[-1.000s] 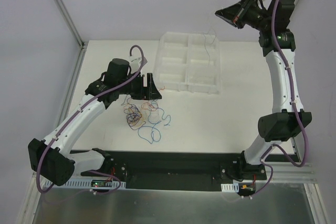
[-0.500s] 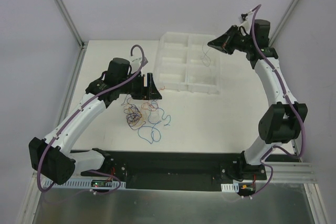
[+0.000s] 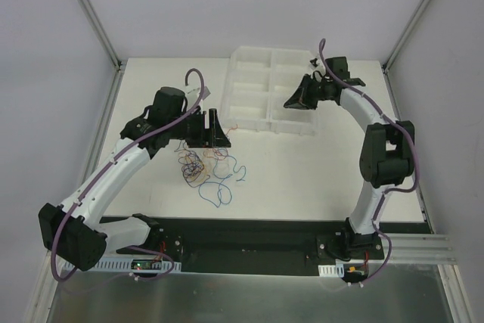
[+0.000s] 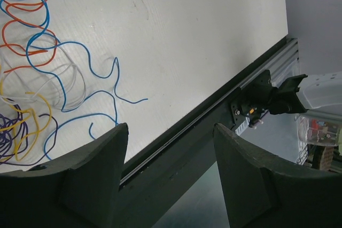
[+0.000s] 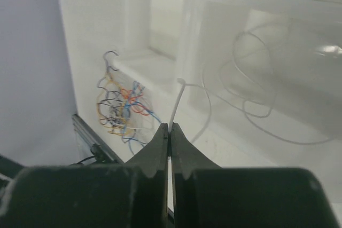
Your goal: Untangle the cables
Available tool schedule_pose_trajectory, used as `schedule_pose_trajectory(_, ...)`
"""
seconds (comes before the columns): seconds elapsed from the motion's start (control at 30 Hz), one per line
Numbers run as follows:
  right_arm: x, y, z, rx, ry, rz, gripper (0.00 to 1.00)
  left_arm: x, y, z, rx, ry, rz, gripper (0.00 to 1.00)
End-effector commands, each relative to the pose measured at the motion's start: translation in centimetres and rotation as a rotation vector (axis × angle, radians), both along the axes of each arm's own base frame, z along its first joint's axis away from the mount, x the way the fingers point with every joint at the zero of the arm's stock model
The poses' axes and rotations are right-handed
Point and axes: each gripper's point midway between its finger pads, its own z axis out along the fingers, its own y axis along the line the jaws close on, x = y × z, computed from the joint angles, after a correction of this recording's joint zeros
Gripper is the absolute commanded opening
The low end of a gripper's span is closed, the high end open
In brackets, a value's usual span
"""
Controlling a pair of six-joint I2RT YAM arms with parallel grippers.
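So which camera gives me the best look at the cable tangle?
Top external: the tangle shows almost whole, loose blue ends included. Left wrist crops it at the frame's left edge, though sharply; right wrist shows it small and blurred.

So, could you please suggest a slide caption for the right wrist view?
Right gripper, shut on a white cable, over the clear tray; tangle beyond.

I see thin, curly wires in blue, orange, yellow and dark purple [image 3: 200,168] tangled loosely on the white table [image 3: 302,179] (blue ends trail free). One pale strand [image 5: 176,105] loops apart in the clear plastic tray [image 3: 249,128].
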Motion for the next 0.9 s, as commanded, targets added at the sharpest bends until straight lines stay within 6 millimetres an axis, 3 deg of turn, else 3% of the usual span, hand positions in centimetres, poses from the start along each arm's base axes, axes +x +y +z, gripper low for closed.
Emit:
schedule_pose_trajectory(0.0,0.5,-2.6,-3.8,-0.272,-0.004,0.018,0.00,-1.2,0.3,1.1,-0.040,0.014,0.010,0.64)
schedule_pose_trajectory(0.07,0.9,-3.7,-5.5,-0.346,0.020,0.010,0.00,-1.5,0.6,0.6,-0.030,0.019,0.020,0.64)
schedule_pose_trajectory(0.13,1.3,-3.3,-6.3,-0.347,0.041,0.030,0.00,-1.5,0.6,0.1,-0.026,0.040,0.024,0.65)
schedule_pose_trajectory(0.27,2.2,-2.2,-6.3,-0.370,0.024,0.069,0.01,-1.5,0.1,-0.9,-0.027,0.116,0.023,0.61)
schedule_pose_trajectory(0.33,2.2,-2.0,-6.1,-0.374,0.044,0.069,0.06,-1.7,0.0,-1.3,-0.029,0.151,0.023,0.61)
schedule_pose_trajectory(0.53,2.0,-2.8,-4.1,-0.437,0.061,0.065,0.35,-2.6,0.3,-3.5,-0.006,0.226,0.041,0.61)
schedule_pose_trajectory(0.67,0.1,-4.8,-1.2,-0.521,0.032,0.035,0.75,-3.4,0.3,-5.8,0.021,0.309,0.016,0.60)
schedule_pose_trajectory(0.87,-3.1,-7.1,1.5,-0.606,0.005,0.015,0.89,-4.4,0.1,-8.2,0.101,0.336,-0.034,0.59)
